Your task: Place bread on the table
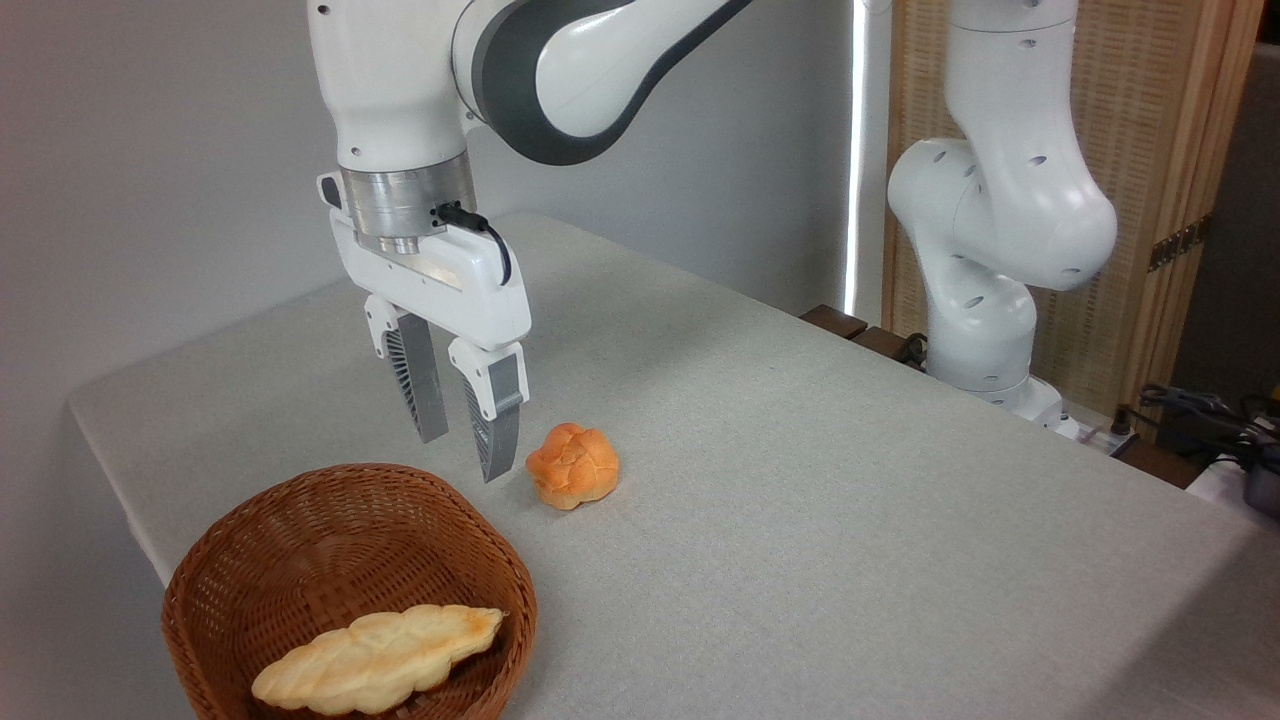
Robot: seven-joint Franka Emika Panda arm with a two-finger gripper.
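Hanging upright over the basket (340, 560) rim — fingers (432, 395) fully parted, empty

Illumination is bright, even and diffuse. A vertical strip of daylight glare (852, 150) shows at upper right. Shadows on the table (800, 480) are faint and soft-edged. Focus is sharp throughout; edge distortion is negligible.

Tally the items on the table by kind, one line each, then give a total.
Braided loaf, pale yellow: 1, the bread, lying in the basket.
Round orange knotted bun: 1, on the table.
Brown wicker basket: 1.
Total: 3.
The gripper hangs open above the basket's far rim, holding nothing.
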